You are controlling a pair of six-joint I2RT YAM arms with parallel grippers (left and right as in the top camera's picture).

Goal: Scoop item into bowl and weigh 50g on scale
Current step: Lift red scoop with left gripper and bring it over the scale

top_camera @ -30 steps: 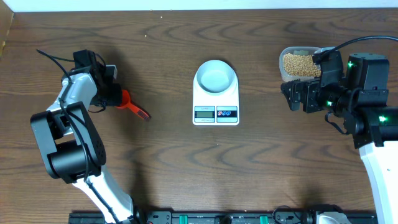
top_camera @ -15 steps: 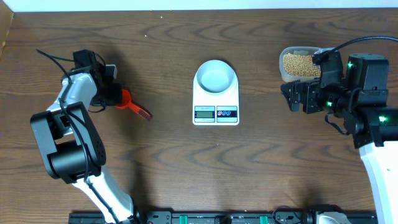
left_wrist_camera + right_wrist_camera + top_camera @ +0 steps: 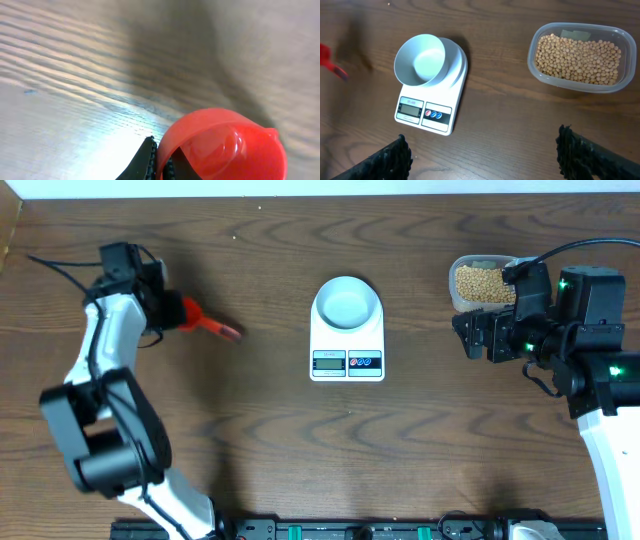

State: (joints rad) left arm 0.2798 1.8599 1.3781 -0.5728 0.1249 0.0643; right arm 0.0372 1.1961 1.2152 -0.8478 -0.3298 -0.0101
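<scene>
- The left tool (image 3: pixel 166 309) is clamped on a red scoop (image 3: pixel 187 313). In the left wrist view the scoop's cup (image 3: pixel 225 145) fills the lower right, with a black fingertip (image 3: pixel 146 162) against its rim.
- The scoop's handle points out to the right, toward the scale (image 3: pixel 330 345). Bare counter (image 3: pixel 270 330) lies between them.
- The right tool (image 3: pixel 470 335) hangs with its two fingers wide apart and holds nothing. One finger (image 3: pixel 395 156) shows at the lower left of the right wrist view, the other at the lower right.
- The beans (image 3: pixel 485 283) lie in a clear tub (image 3: pixel 453 280) just beyond the right tool, at the far right of the counter. They are well apart from the left tool and its scoop.
- The bowl (image 3: pixel 347 302) stands on the far half of the scale. It looks empty in the right wrist view (image 3: pixel 419 59), and the display and buttons face the near edge.
- Since a second ago the left arm has swung toward the far left corner, carrying the scoop farther from the scale and the beans.
- The right arm, bowl, scale and tub have not moved.
- The scale with its bowl sits between the scoop and the tub of beans.
</scene>
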